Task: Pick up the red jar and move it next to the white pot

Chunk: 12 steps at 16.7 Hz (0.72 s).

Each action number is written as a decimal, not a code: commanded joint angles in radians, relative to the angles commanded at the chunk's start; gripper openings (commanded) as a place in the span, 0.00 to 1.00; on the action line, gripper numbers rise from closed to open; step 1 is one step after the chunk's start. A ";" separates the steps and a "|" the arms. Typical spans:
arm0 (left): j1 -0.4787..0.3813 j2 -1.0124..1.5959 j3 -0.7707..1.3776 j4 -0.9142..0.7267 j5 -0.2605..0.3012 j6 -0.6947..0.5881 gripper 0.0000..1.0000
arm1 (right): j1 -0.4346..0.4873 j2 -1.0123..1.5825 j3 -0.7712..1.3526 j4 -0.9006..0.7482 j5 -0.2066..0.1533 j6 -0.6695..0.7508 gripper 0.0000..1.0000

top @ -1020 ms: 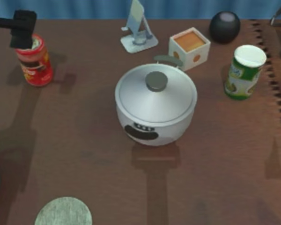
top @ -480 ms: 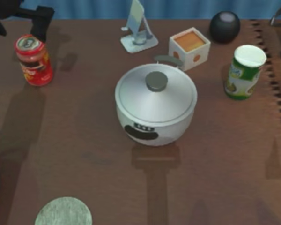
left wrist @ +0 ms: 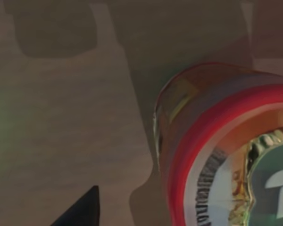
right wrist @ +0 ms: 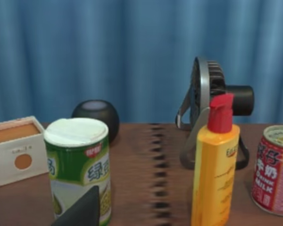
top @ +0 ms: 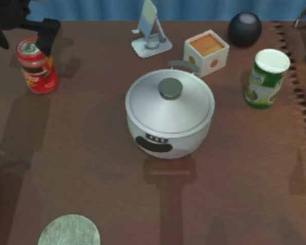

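The red jar stands upright near the far left corner of the brown wooden table. It is a small cylinder with a glossy red wall, a dark label band and a round white-green top. The left gripper hangs just over its far edge; I cannot tell how wide its black fingers stand, and they hold nothing. The white pot sits in the middle, well apart from the jar: round and smooth, with a silvery domed lid, a grey knob and a black oval panel. The right arm is parked.
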<state>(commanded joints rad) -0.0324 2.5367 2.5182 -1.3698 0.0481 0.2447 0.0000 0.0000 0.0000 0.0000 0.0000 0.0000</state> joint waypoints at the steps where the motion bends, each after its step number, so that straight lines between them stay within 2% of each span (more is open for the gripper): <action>1: 0.000 0.000 0.000 0.000 0.000 0.000 1.00 | 0.000 0.000 0.000 0.000 0.000 0.000 1.00; 4: -0.003 0.001 -0.020 0.020 -0.001 -0.003 1.00 | 0.000 0.000 0.000 0.000 0.000 0.000 1.00; 9: -0.003 0.019 -0.142 0.164 0.000 -0.003 1.00 | 0.000 0.000 0.000 0.000 0.000 0.000 1.00; 12: -0.003 0.021 -0.156 0.177 0.000 -0.003 1.00 | 0.000 0.000 0.000 0.000 0.000 0.000 1.00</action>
<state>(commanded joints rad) -0.0357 2.5581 2.3623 -1.1923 0.0478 0.2416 0.0000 0.0000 0.0000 0.0000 0.0000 0.0000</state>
